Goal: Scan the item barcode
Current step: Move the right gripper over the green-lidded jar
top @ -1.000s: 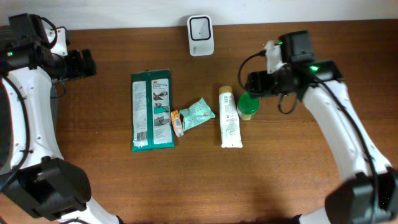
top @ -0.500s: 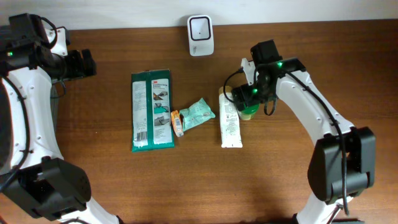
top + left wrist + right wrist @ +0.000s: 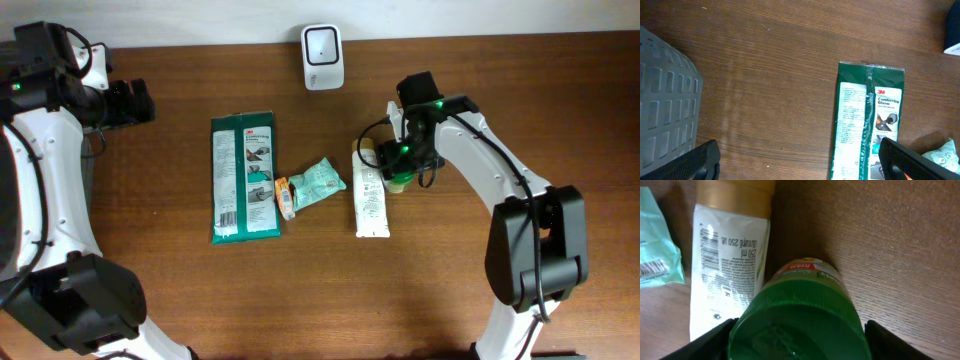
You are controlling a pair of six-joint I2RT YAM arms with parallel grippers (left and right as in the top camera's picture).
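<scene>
Overhead view, table layout:
- Scanner [image 3: 322, 43], white, at top centre near the table's far edge.
- Green flat pack [image 3: 244, 176], left of centre, lying lengthwise.
- Small orange item [image 3: 285, 198] touches the pack's right edge. A teal packet [image 3: 318, 182] lies just right of that.
- White tube [image 3: 369, 188], right of centre, tan cap toward the top of the frame. The wrist view shows its barcode face up.
- Jar with green lid [image 3: 797, 305] stands upright just right of the tube's cap end, well below and right of the scanner.

Right gripper [image 3: 800, 340]: down over the jar. In the wrist view one finger [image 3: 715, 337] shows at the lower left and the other at the lower right, with the lid filling the space between. The jaws straddle the jar, but I cannot tell whether they press on it.

Left gripper [image 3: 799, 150]: at the upper left of the overhead frame, well apart from every item. Its jaws are spread wide over bare wood and grip nothing. A grey gridded surface [image 3: 665, 100] sits at the left edge of its wrist view.
</scene>
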